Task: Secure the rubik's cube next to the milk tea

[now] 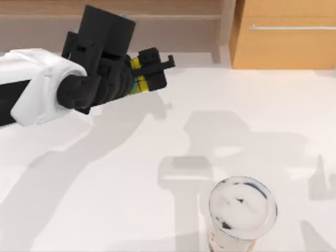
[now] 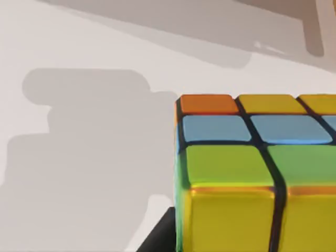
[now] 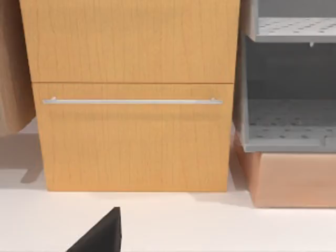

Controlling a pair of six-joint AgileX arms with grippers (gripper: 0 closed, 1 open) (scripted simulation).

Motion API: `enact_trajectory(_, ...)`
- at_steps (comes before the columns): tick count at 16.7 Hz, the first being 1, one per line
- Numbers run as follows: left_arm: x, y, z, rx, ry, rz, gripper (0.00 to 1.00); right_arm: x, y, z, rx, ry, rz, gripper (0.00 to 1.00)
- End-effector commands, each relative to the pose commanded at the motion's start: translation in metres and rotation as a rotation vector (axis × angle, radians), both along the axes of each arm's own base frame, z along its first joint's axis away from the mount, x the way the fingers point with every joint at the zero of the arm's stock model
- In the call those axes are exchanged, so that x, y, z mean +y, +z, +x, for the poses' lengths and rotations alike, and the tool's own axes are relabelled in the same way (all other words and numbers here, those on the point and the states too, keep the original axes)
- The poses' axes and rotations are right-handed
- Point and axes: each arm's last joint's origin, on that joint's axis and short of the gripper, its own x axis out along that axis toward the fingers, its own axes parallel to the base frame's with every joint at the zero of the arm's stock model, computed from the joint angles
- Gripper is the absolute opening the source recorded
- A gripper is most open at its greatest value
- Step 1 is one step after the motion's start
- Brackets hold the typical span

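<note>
From above, the left arm reaches in from the table's left side, well up-left of the milk tea (image 1: 242, 207), its wrist angled toward the back edge. The left gripper (image 1: 152, 71) is clenched on the rubik's cube (image 1: 137, 79), held above the white table (image 1: 105, 184) far from the cup. The left wrist view has the rubik's cube (image 2: 252, 173) close up, over its shadow. The right wrist view faces a wooden cabinet (image 3: 131, 94) beside grey shelves (image 3: 289, 79); whether the right gripper's fingers are parted I cannot tell.
</note>
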Motion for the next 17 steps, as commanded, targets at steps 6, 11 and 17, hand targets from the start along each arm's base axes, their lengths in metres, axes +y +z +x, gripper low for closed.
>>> enact_trajectory(6, -0.024, -0.020, -0.086, 0.520, -0.096, 0.204, 0.00, 0.000, 0.000, 0.000, 0.000, 0.000, 0.000, 1.00)
enact_trajectory(11, -0.032, -0.026, -0.123, 0.753, -0.149, 0.322, 0.00, 0.000, 0.000, 0.000, 0.000, 0.000, 0.000, 1.00)
enact_trajectory(17, -0.033, -0.027, -0.125, 0.773, -0.155, 0.333, 0.00, 0.000, 0.000, 0.000, 0.000, 0.000, 0.000, 1.00)
